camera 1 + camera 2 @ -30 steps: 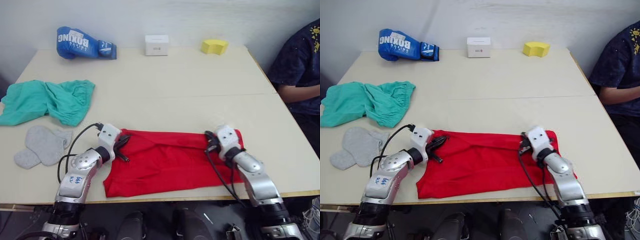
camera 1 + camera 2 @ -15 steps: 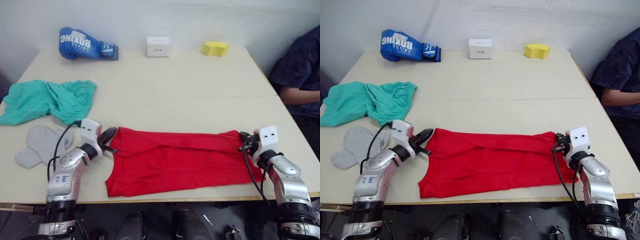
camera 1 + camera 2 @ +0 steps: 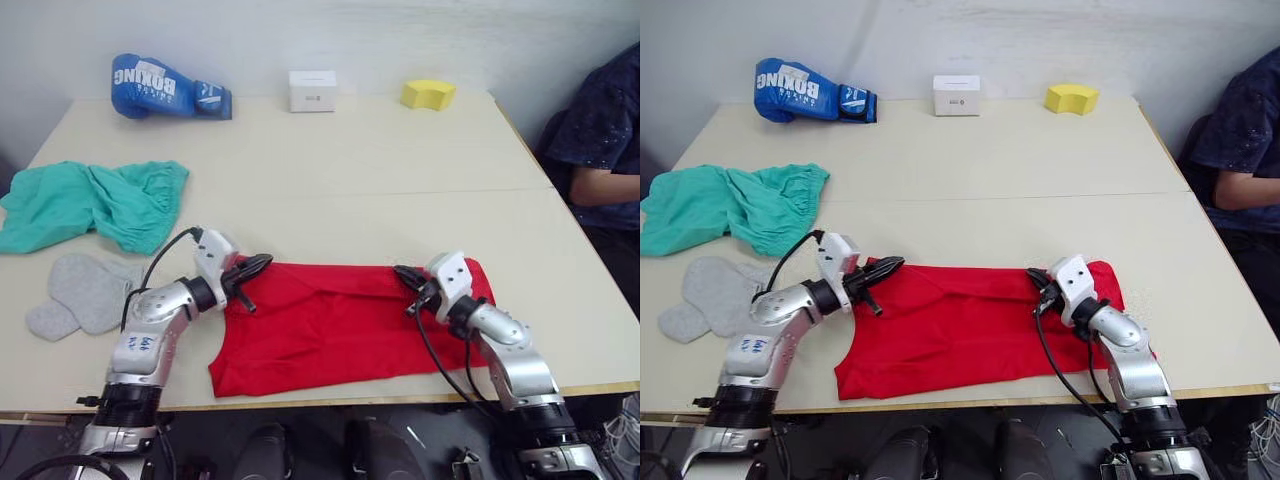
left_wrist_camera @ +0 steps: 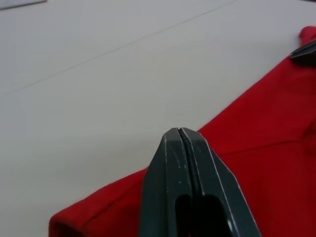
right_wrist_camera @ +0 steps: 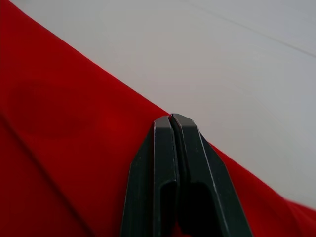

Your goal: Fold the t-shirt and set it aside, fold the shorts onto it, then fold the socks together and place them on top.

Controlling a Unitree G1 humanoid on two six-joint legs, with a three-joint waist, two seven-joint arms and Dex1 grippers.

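Note:
The red t-shirt (image 3: 330,325) lies as a flat wide band near the table's front edge. My left gripper (image 3: 262,262) is shut, its tips held above the shirt's far left edge (image 4: 266,148). Over the far edge right of the middle, my right gripper (image 3: 400,272) is also shut, with red cloth (image 5: 59,148) under and beside the tips. No cloth shows pinched between either pair of fingers. The teal-green shorts (image 3: 95,200) lie crumpled at the left side. The grey socks (image 3: 85,290) lie just in front of them, left of my left arm.
A blue boxing glove (image 3: 165,87), a white box (image 3: 312,90) and a yellow sponge (image 3: 428,94) line the table's far edge. A person in dark blue (image 3: 600,150) sits at the right side. The bare tabletop (image 3: 360,180) stretches behind the shirt.
Both grippers had swung outward to the shirt's ends half a second ago. Now they are back inward over its far edge, and the shirt looks about as long as before.

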